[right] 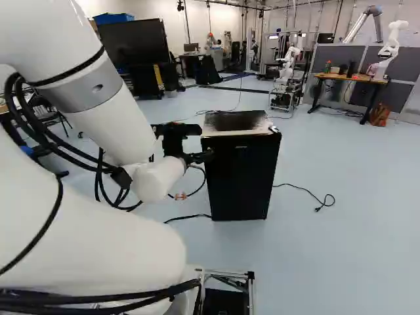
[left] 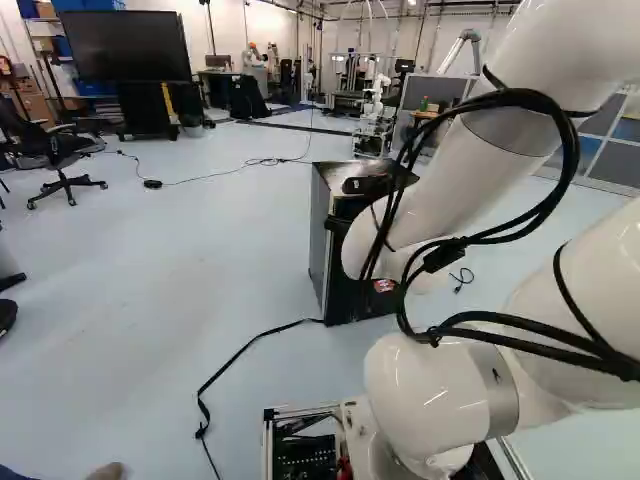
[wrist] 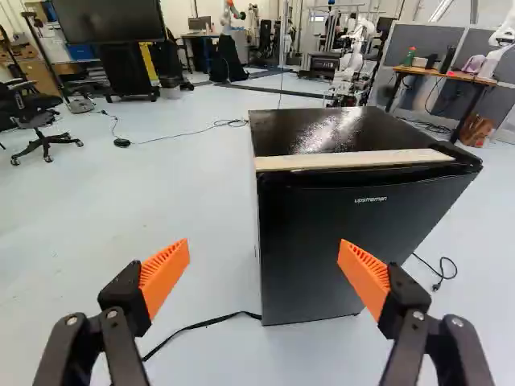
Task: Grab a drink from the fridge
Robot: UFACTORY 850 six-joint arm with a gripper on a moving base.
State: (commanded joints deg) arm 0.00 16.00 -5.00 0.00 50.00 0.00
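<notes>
In the right base view my gripper (right: 202, 157) is held out at the upper left part of the small black fridge (right: 240, 180). The wrist view has the gripper (wrist: 264, 269) open, its orange pads wide apart and nothing between them. Ahead of it stands the fridge (wrist: 322, 241), upright on the floor, door shut, with a pale strip along the top front edge. The fridge's left side lies ahead of the space between the fingers. My arm covers part of the fridge (left: 320, 240) in the left base view. No drink is in sight.
Black cables (right: 305, 190) lie on the floor on both sides of the fridge. Farther off are an office chair (left: 60, 160), a large screen (left: 122, 46), a wooden desk (right: 351, 77) and another robot (right: 289, 65).
</notes>
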